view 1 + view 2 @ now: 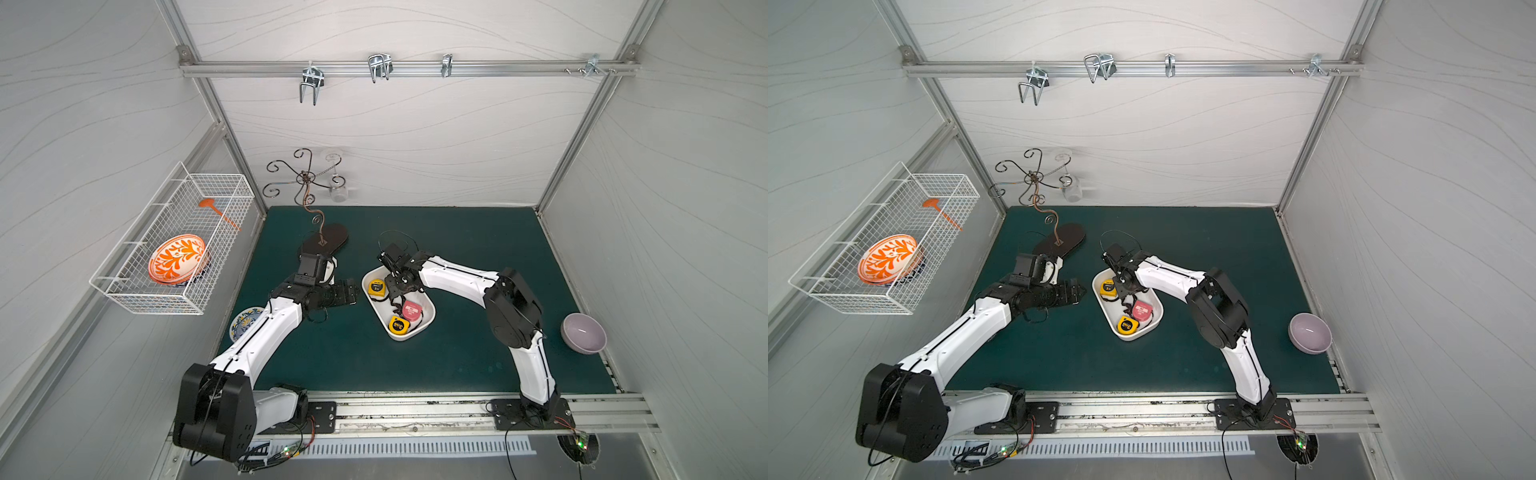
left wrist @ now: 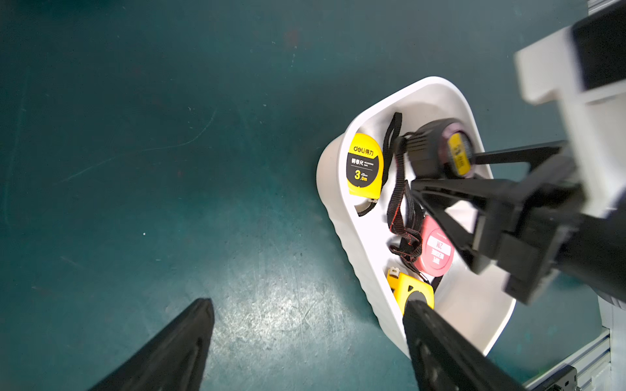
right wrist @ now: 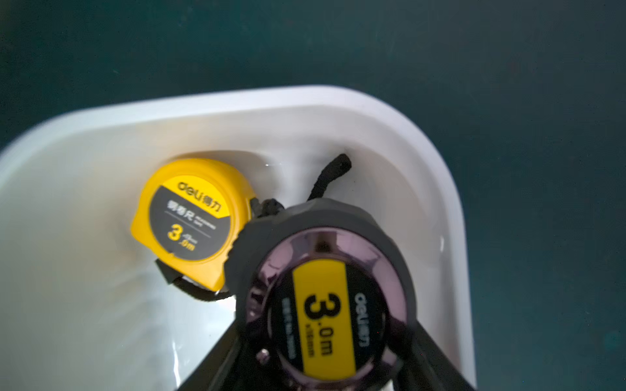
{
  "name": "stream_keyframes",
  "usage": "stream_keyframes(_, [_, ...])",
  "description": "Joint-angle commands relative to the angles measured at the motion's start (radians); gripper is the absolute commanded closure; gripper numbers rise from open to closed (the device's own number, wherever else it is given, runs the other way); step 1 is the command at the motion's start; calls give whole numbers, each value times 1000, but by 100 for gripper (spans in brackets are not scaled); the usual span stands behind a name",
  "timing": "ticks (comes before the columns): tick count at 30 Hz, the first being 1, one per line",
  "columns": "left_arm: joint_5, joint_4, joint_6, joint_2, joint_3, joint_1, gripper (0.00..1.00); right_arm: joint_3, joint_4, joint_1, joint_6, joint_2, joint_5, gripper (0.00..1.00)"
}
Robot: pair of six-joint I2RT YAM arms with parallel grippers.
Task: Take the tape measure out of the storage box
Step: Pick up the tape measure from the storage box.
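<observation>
Clamping right fingers (image 2: 440,188) across round case of black tape measure (image 3: 321,304), label face toward wrist camera: likely for firm hold across case. Holding it over far end of storage box (image 2: 338,220), near tabletop (image 2: 169,169) centre; seemingly raised off box floor, strap (image 2: 399,189) trailing down beside pink tape measure (image 2: 437,247); not yet clear of rim. Reaching right arm (image 1: 457,276) in from near edge, elbow bent, wrist pitched down. Hovering left fingers (image 2: 193,325) spread apart, empty, just beside box: probably standing clear.
</observation>
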Motion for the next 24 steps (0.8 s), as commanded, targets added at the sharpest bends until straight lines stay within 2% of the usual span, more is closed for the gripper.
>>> stream_keyframes(1, [-9, -3, 11, 8, 26, 5, 7, 8, -17, 10, -12, -72, 12, 100])
stream_keyframes(12, [-12, -11, 14, 6, 26, 5, 7, -42, -24, -19, -3, -183, 39, 100])
stream_keyframes(24, [-12, -14, 18, 12, 29, 5, 7, -147, -29, -165, -19, -402, 24, 100])
